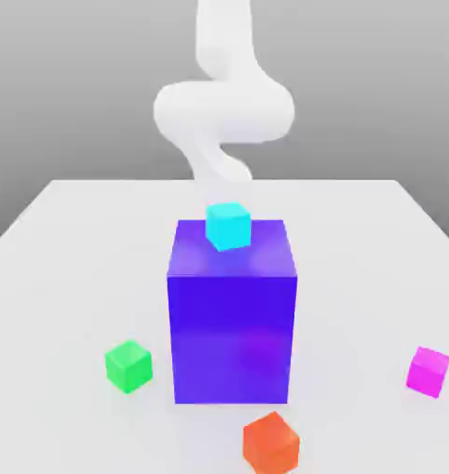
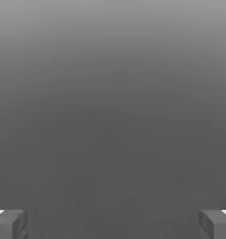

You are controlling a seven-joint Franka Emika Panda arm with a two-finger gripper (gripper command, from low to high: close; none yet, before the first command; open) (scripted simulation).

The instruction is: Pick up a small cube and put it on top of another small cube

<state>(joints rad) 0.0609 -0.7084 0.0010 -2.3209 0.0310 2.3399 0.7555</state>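
2 sm. cubes, magenta & green, look bright; claw spread wide.

The exterior view looks down across the table toward the arm.

Exterior view: bright, diffuse light; white tabletop nearly shadowless, pale arm washed out at top centre. Hand view: dim grey, lightening toward one edge.

Looks like white table. Carries, exterior view, blue-purple block at six o'clock, green cube seven, orange cube five-thirty, magenta cube four.
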